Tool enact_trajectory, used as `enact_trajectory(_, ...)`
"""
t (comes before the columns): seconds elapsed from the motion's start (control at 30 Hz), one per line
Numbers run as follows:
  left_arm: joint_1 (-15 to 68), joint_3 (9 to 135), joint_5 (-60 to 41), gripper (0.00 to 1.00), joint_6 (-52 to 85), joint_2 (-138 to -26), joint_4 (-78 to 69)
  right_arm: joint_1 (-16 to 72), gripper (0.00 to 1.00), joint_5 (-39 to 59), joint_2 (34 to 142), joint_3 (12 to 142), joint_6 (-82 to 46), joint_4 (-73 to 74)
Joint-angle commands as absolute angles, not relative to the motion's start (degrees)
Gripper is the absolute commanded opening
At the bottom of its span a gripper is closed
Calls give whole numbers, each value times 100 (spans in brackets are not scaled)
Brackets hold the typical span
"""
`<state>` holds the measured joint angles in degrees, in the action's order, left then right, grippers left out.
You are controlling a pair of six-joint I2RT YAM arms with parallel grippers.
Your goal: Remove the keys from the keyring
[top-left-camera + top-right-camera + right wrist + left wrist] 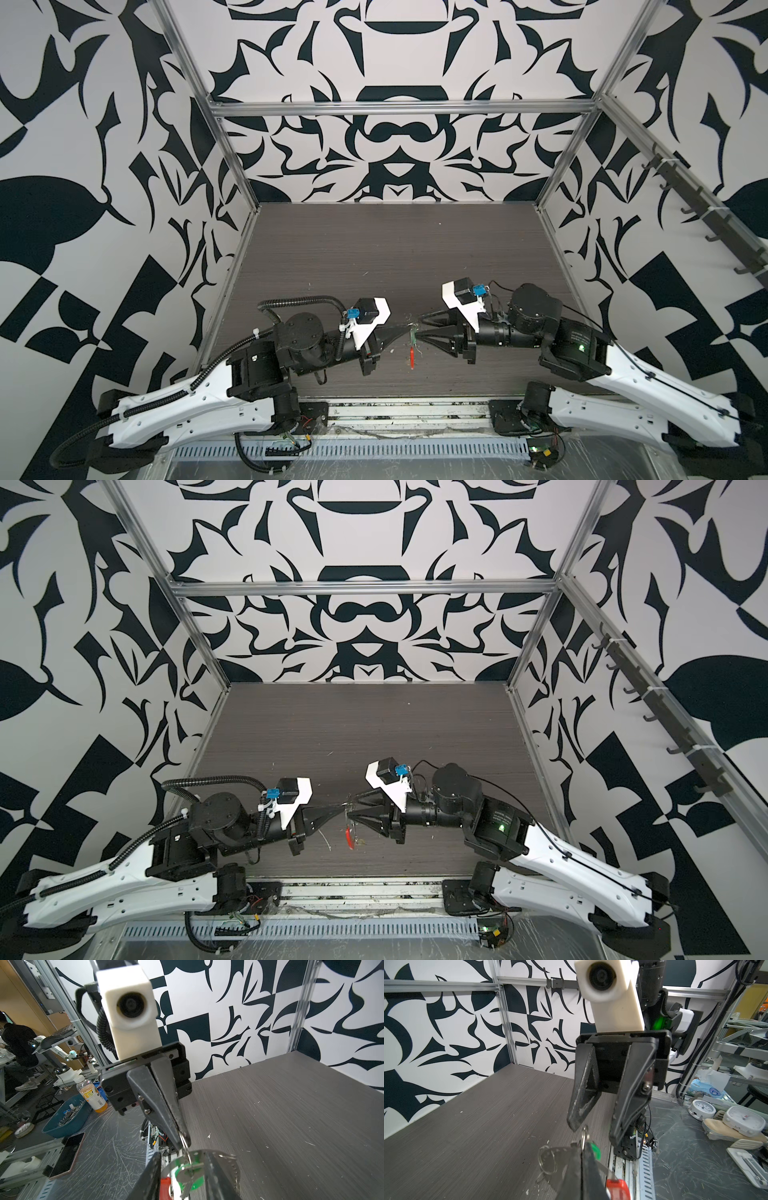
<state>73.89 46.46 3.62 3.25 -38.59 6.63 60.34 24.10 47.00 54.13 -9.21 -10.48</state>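
Note:
The keyring [352, 831] hangs edge-on above the table's front middle, and its red section [411, 359] [617, 1188] [165, 1188] is lowest. My left gripper [408, 328] [344, 806] [582, 1159] [185, 1140] is shut on the thin metal ring at its top. A key with a green tag [189, 1176] [595, 1151] dangles just below that pinch. A second key's toothed blade [234, 1167] shows beside it. My right gripper [419, 326] [351, 805] [592, 1132] [182, 1154] faces the left one, open, with its fingers on either side of the green-tagged key.
White flecks dot the dark wood-grain table [374, 257]. A slotted metal rail [353, 449] runs along the front edge. Beyond the edge lie a blue bin [66, 1120], a bottle [91, 1095], a phone [66, 1155] and white clocks [702, 1108].

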Motion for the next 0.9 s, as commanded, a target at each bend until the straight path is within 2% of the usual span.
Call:
enact_trajectory(0.0, 7401, 4606, 342, 0, 382, -3799, 387, 6012, 31, 2575, 4736, 5520, -998, -633)
enact_trajectory(0.13, 7403, 4578, 360, 0, 387, -3770, 345, 6007, 23, 2627, 4789, 5489, -1037, -587)
enact_trajectory(0.37, 7400, 4548, 384, 0, 396, -3751, 312, 6003, 0, 2628, 4843, 5493, -1072, -591)
enact_trajectory(0.53, 7404, 4643, 402, 0, 429, -3730, 524, 6002, 0, 2610, 4894, 5682, -1022, -958)
enact_trajectory(0.57, 7401, 4673, 429, 3, 431, -3702, 645, 5995, 0, 2608, 4919, 5755, -990, -1147)
enact_trajectory(0.6, 7401, 4704, 492, 12, 432, -3655, 787, 5994, 0, 2603, 4946, 5837, -947, -1357)
enact_trajectory(0.67, 7405, 4744, 594, 23, 447, -3540, 1061, 5977, 0, 2584, 5014, 6055, -836, -1833)
enact_trajectory(0.87, 7401, 5254, 303, 32, 492, -3770, 2104, 5959, 0, 2541, 5359, 6846, -414, -3240)
